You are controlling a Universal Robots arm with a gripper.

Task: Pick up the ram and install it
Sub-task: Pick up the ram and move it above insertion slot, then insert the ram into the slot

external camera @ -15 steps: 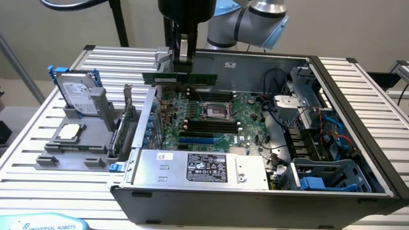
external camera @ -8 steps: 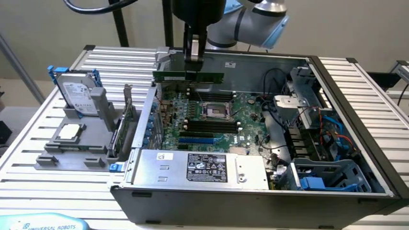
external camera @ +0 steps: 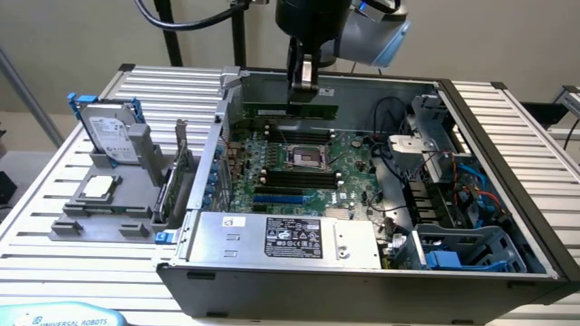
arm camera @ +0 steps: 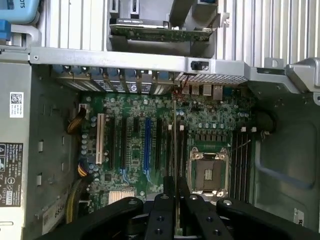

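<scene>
Slatted metal tabletop carries an open computer case, with a hard drive on a stand beside it. Inside, the ram hangs level over the memory slots just beside the processor socket on the motherboard. It does not touch them. The fingers come from above, pinching the ram's top edge.

A plain beige wall runs across the top of the exterior view; two black posts stand upper left; a white slatted table spreads below, evenly lit.
</scene>
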